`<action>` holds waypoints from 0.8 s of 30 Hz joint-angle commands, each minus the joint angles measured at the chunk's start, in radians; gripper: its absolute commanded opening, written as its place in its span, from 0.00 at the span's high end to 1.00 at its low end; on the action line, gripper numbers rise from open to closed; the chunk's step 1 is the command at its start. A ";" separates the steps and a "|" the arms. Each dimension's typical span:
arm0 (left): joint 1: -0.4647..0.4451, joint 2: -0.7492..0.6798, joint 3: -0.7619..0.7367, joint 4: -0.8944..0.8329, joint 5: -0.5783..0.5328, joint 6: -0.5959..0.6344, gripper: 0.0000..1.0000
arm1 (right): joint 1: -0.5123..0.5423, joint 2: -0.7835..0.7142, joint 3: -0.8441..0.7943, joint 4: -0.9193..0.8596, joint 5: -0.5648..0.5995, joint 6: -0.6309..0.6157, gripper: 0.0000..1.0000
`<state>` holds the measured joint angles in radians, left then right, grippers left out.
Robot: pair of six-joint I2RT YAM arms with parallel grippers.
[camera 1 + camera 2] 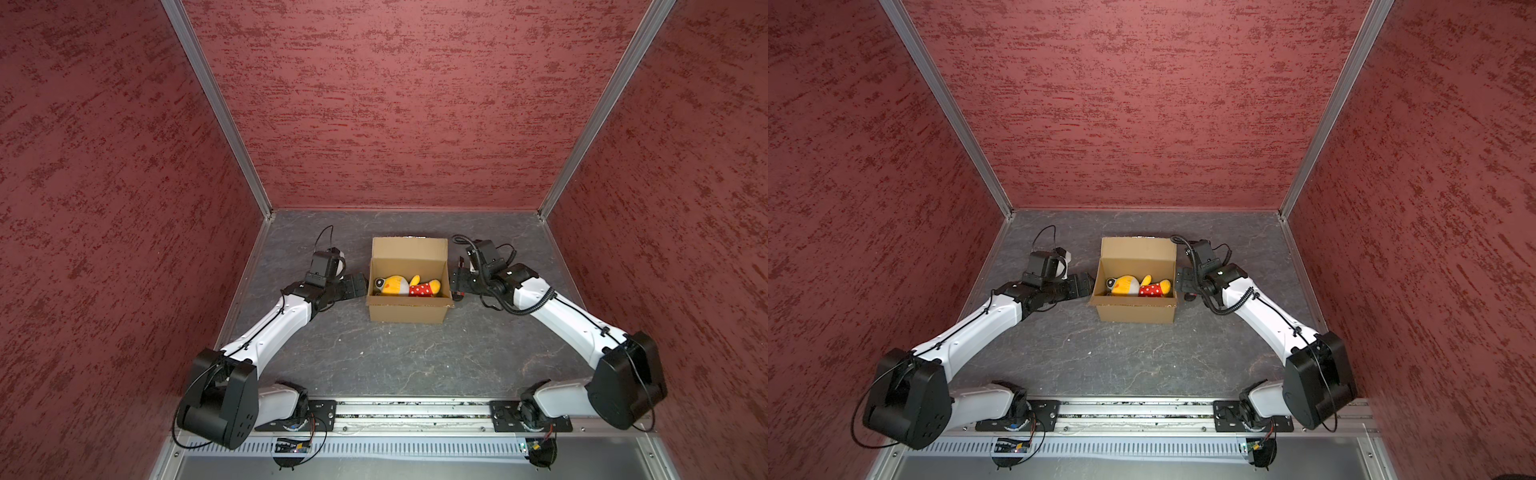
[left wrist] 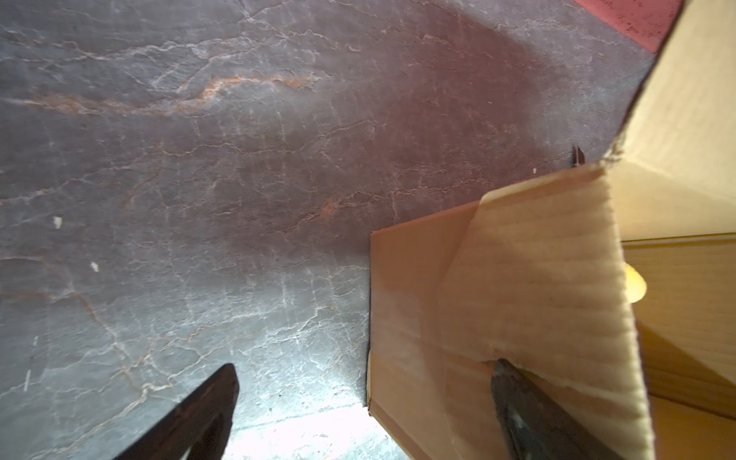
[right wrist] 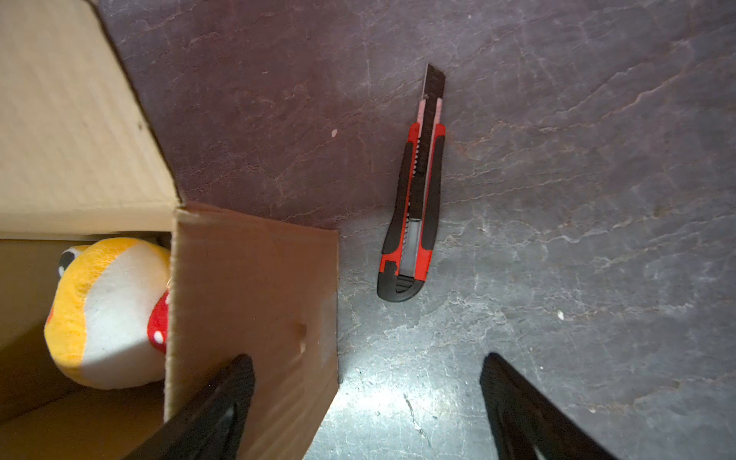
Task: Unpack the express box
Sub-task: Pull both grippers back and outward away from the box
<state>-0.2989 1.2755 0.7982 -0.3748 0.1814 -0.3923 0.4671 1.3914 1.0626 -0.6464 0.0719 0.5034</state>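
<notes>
Both top views look down from high on the near side, sharing the whole table (image 1: 395, 353); wrist cameras hang close at the box (image 1: 409, 311) ends.

Enclosed robot lab cell: red textured wall panels (image 1: 395, 104), aluminium corner posts (image 1: 218, 108), rail-mounted arms (image 1: 274, 328).

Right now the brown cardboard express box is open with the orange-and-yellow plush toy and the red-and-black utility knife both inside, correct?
No. The right wrist view shows the red-and-black utility knife lying on the grey tabletop beside the brown cardboard express box; only the orange-and-yellow plush toy is inside the open box.
</notes>
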 commanded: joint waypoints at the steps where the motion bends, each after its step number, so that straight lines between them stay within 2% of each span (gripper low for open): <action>1: -0.006 0.007 -0.004 0.075 0.088 -0.008 0.01 | 0.007 0.000 -0.011 0.081 -0.081 -0.009 0.09; 9: 0.005 0.016 0.005 0.090 0.108 -0.015 0.01 | 0.007 -0.004 -0.011 0.072 -0.077 -0.011 0.08; 24: 0.108 0.077 0.129 0.058 0.138 0.041 0.01 | -0.007 -0.108 -0.015 -0.023 -0.012 -0.011 0.08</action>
<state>-0.2054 1.3418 0.8856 -0.3313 0.2825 -0.3843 0.4625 1.3178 1.0515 -0.6498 0.0624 0.4965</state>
